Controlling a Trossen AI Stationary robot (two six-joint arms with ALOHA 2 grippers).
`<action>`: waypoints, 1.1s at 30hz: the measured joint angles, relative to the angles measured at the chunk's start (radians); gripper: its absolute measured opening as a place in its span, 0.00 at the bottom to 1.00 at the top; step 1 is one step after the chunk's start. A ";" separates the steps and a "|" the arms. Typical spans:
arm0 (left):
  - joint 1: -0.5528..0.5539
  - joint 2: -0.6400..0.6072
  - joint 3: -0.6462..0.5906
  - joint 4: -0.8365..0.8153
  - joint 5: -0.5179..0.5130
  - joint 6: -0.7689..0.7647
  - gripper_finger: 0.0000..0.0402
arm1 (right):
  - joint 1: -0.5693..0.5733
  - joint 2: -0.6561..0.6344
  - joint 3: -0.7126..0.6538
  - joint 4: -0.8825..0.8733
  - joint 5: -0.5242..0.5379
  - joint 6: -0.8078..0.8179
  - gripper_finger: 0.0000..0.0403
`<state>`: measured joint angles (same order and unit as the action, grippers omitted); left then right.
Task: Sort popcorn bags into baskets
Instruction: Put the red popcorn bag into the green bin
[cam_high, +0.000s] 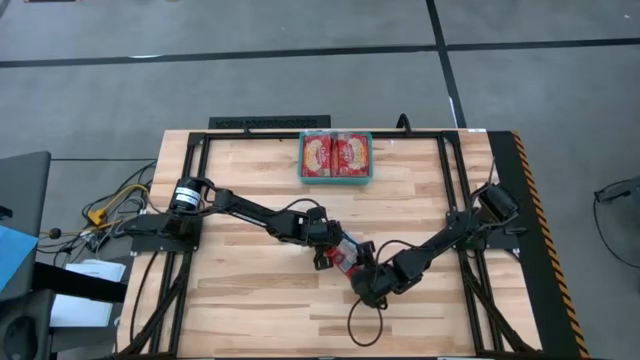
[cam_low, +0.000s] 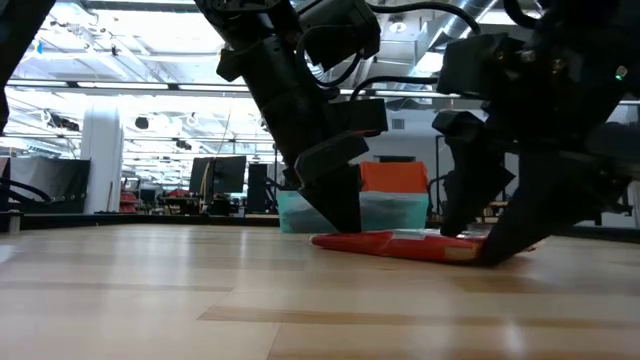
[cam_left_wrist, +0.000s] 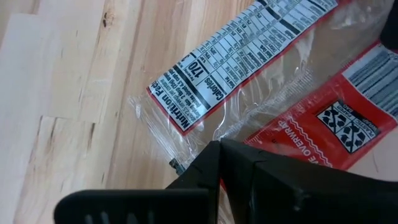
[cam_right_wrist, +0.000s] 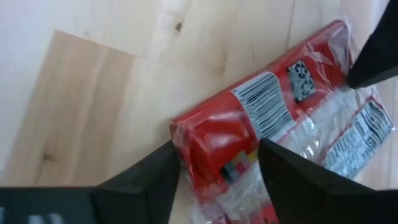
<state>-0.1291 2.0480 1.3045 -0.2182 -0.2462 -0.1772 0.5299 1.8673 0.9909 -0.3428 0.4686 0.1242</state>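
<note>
Popcorn bag lay half hidden between both grippers: left gripper fingers pressed together, right gripper fingers spread astride its end. Teal basket (twelve o'clock) held two bags.

"Nutrition Facts", "170" calories (back panel), popcorn bag

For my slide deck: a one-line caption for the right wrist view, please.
Right gripper straddles one end of a red popcorn bag lying on the wooden table.

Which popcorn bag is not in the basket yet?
The popcorn bag lying on the table between both claws; the other two bags sit side by side inside the teal basket.
</note>
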 joint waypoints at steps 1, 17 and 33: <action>0.000 0.000 0.000 0.001 0.001 -0.001 0.00 | -0.001 0.000 0.001 -0.007 0.000 0.001 0.56; -0.001 -0.084 0.237 -0.307 0.072 -0.049 0.00 | -0.004 -0.052 0.054 -0.096 -0.061 0.143 0.04; -0.002 -0.487 0.600 -0.663 -0.157 -0.009 0.00 | -0.111 -0.260 0.056 0.196 -0.041 0.329 0.01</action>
<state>-0.1310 1.5605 1.9049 -0.8810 -0.4030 -0.1857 0.4192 1.6077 1.0469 -0.1465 0.4280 0.4527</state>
